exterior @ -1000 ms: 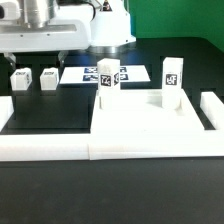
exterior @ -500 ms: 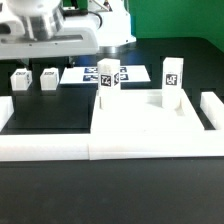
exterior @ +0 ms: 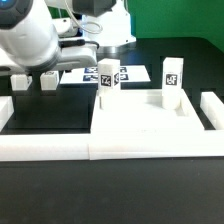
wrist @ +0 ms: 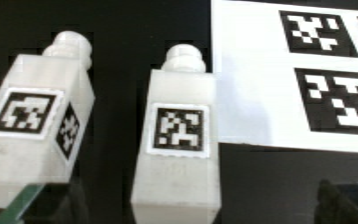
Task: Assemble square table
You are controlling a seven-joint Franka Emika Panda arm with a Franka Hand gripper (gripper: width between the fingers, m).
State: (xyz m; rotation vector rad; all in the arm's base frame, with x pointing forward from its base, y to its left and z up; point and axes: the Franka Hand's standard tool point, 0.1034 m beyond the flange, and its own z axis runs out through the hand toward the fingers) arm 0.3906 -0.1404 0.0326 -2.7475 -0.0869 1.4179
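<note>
The square tabletop (exterior: 140, 122) lies flat on the black table, with two white tagged legs standing on its far side, one (exterior: 108, 80) toward the exterior view's left and one (exterior: 172, 78) toward its right. Two loose legs (exterior: 20, 81) (exterior: 47, 79) rest at the exterior view's left, under my lowered arm (exterior: 30, 40). In the wrist view both loose legs lie side by side (wrist: 34, 120) (wrist: 185, 130). My gripper (wrist: 190, 205) is open, its fingertips (wrist: 23, 206) on either side of the second leg without touching it.
The marker board (exterior: 88, 74) lies behind the tabletop and shows in the wrist view (wrist: 318, 70) next to the legs. A low white border wall (exterior: 50, 150) runs along the front and sides. A white robot base (exterior: 110, 25) stands at the back.
My arm has come down and toward the front over the two loose legs at the exterior view's left. The tabletop and its two standing legs have not moved.
</note>
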